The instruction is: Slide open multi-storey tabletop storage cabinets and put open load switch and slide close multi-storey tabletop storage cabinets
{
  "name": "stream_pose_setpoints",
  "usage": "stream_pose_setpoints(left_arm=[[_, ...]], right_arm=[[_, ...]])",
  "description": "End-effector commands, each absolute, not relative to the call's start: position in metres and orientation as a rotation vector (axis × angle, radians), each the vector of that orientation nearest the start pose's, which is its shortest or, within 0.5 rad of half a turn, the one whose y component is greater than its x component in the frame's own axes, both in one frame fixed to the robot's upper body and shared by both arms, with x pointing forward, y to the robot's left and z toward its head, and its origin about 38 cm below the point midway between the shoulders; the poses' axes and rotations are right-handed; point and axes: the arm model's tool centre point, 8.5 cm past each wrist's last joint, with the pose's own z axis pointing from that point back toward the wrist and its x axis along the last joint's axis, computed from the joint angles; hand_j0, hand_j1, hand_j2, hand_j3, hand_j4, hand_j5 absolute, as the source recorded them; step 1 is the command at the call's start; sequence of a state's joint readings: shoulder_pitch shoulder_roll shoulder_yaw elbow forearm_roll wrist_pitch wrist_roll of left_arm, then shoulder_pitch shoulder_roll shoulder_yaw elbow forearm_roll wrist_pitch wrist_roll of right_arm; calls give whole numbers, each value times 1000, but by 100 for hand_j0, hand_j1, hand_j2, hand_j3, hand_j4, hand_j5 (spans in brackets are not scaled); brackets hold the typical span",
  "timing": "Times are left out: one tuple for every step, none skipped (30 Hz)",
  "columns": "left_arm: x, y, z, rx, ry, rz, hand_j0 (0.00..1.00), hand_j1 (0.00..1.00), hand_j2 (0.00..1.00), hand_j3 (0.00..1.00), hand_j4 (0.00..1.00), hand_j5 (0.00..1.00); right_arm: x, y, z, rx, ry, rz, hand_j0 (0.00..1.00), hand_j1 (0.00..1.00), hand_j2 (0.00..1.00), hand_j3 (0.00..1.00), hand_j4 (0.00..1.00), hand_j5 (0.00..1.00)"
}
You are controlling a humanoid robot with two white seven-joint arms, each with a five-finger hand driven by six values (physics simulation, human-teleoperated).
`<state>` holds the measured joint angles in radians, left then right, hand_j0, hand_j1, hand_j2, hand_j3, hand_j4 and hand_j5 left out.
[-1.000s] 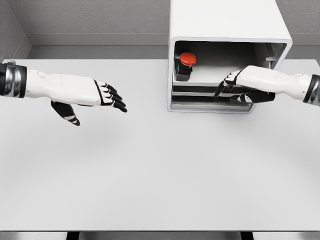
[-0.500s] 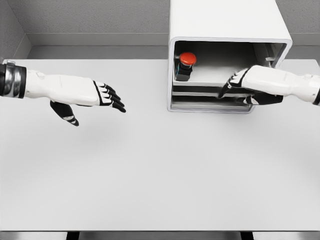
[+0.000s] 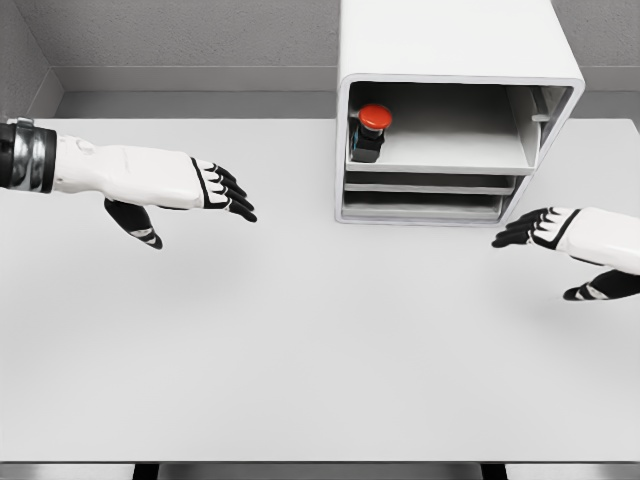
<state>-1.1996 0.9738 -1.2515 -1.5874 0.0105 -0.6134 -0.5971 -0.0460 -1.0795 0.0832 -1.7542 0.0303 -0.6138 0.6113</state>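
A white multi-storey cabinet [image 3: 450,40] stands at the back of the table, right of the middle. Its top drawer [image 3: 440,160] holds the load switch [image 3: 371,130], a black body with a red round cap, at its left end. Two lower drawers [image 3: 425,205] sit flush in the frame. My right hand [image 3: 535,230] hovers over the table at the lower right of the cabinet, fingers spread, holding nothing and clear of the drawers. My left hand [image 3: 215,190] hangs above the table's left side, open and empty.
The white table [image 3: 320,340] stretches wide in front of the cabinet. A grey wall [image 3: 180,40] runs along the back edge. The table's front edge lies near the bottom of the view.
My right hand has pulled away from the cabinet's drawer fronts, moving right and toward me. The top drawer front is now unobstructed. The left hand has barely moved.
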Motion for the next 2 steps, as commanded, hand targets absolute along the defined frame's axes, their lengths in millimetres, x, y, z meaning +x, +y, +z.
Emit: stream_pose_setpoints(left_arm=[[417, 251, 292, -119, 1785, 3057, 100, 100, 100, 100, 100, 100], [417, 251, 292, -119, 1785, 3057, 100, 100, 100, 100, 100, 100]], right_arm=[[327, -378, 248, -233, -1475, 1895, 100, 100, 100, 100, 100, 100], [327, -379, 246, -231, -1472, 1892, 100, 100, 100, 100, 100, 100]])
